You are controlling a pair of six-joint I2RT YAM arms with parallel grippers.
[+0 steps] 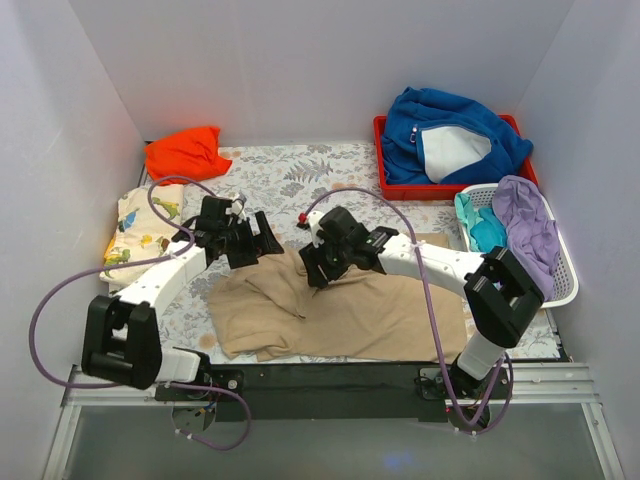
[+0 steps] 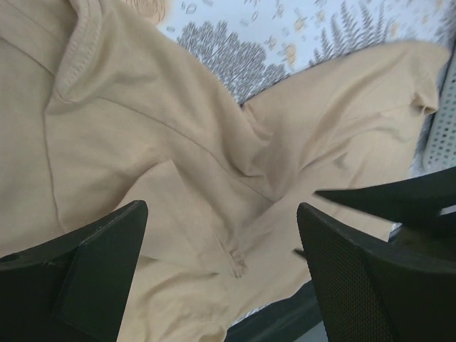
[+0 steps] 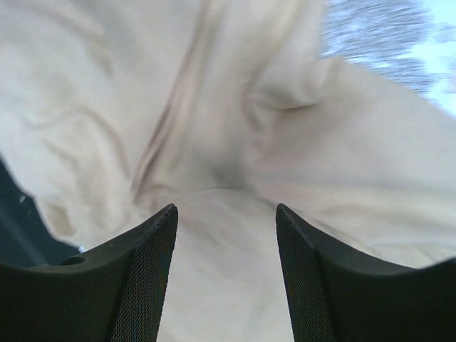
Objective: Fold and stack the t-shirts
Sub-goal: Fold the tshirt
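The tan t-shirt [image 1: 330, 310] lies at 6 o'clock on your worktop [image 1: 300, 175], spread loosely and rumpled, with a raised fold running up toward 12 o'clock between the two arms. Your left end effector [image 1: 258, 242] hangs over the shirt's 11 o'clock corner with its jaws wide apart and nothing between them; in its wrist view you see only creased cloth below the gap, the collar cut off at the top left and one sleeve near the right edge. A dark shape [image 2: 399, 196] enters that view at 3 o'clock, and you cannot tell from it alone what it is. Your right end effector [image 1: 318, 268] sits low over the fold near the middle of the shirt. Its fingers [image 3: 142, 271] stand apart, with cloth showing beyond the gap and none pinched between them. That wrist view is blurred toward 1 o'clock, so the worktop's pattern there is hard to read. Part of the shirt under the right arm is hidden from above. The orange t-shirt [image 1: 185, 152] is bunched at 10 o'clock against the back wall, its shape impossible to make out. The dinosaur-print t-shirt [image 1: 145, 225] lies at 9 o'clock, partly covered by the left arm and its cable. At 1 o'clock a blue fleece [image 1: 450, 135] overfills a red bin [image 1: 385, 185], and at 3 o'clock a white basket [image 1: 565, 290] holds purple and teal cloths, partly hidden by the right arm.
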